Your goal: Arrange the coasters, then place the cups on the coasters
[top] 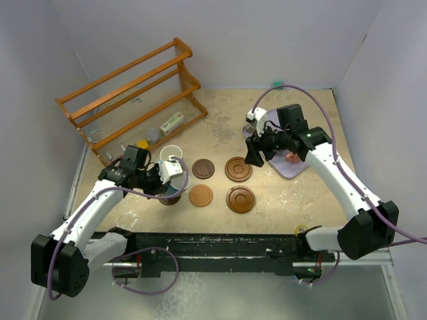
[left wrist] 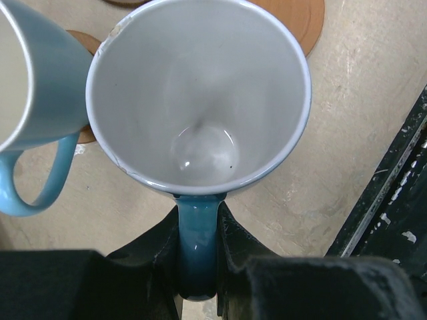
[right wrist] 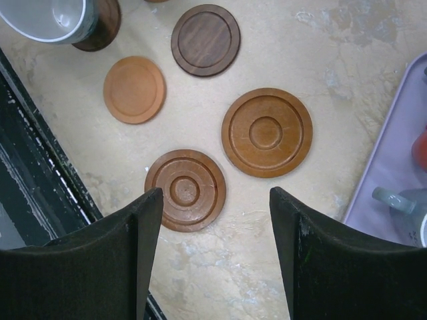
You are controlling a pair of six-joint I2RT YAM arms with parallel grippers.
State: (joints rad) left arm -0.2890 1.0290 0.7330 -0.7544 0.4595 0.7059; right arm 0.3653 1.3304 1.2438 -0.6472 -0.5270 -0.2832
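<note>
- Coasters lie flat on the counter [top: 293, 207] between the two arms. I can see six.
- Four of them make a square with gaps in between. The brown coaster [top: 203, 168] and the far ringed coaster [top: 238, 169] are at the back. The tan coaster [top: 201, 195] and the near ringed coaster [top: 241, 199] are in front.
- The dark coaster [right wrist: 105, 27] is left of the tan one. It peeks out from under the blue cup [left wrist: 200, 87].
- The left pincer [left wrist: 198, 240] is closed on the handle of the blue cup. The cup is upright with its mouth up. I cannot tell if it rests on the dark coaster or hangs just over it.
- The light blue cup [left wrist: 40, 80] stands upright just beside the blue cup, on its far side.
- The right pincer [right wrist: 215, 200] is partly open and holds nothing. It hangs over the counter between the ringed coasters and the tray [top: 297, 168].
- The tray is pale purple and lies right of the coasters. A grey cup [right wrist: 400, 207] sits on it, only partly in view. Something red-orange [top: 291, 158] is on it too, but it is too small to tell what it is.
- The wooden rack [top: 133, 93] stands at the back left, well apart from the coasters. A few small things lie at its foot.
</note>
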